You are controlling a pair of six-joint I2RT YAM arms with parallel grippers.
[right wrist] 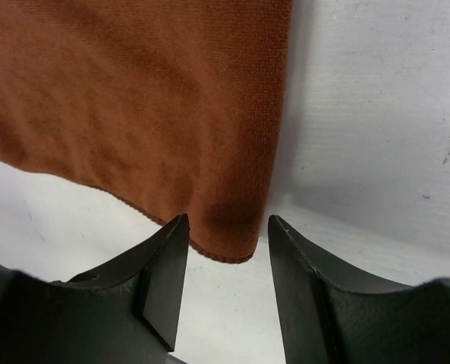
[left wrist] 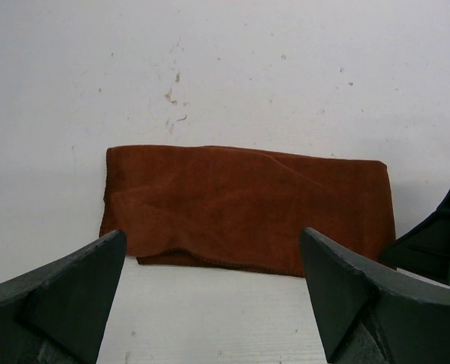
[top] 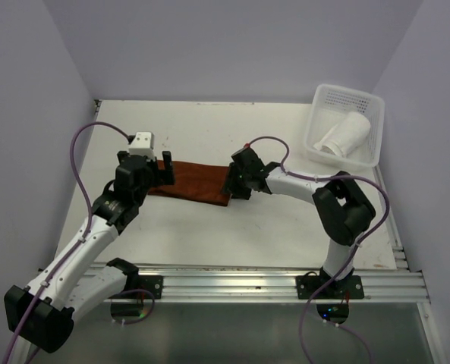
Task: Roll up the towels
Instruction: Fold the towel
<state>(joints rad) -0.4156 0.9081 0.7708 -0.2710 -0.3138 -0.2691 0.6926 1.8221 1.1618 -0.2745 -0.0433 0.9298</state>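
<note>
left claw (left wrist: 213,236) agape, right claw (right wrist: 228,220) parted astride rust towel (right wrist: 133,98) (white towel (top: 344,133) overhead only)

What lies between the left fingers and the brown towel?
Only open air, as the left wrist view shows; the open left fingers are high above the table.

Matt, finely napped rust-brown cloth towel (left wrist: 247,208) on scuffed matt white table (left wrist: 285,76); perforated white plastic basket (top: 344,98).

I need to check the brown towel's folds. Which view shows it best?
The left wrist view: nearly the whole brown towel lies unobstructed, creases visible. The top view shows it small, its ends covered; the right wrist view shows only one corner.
</note>
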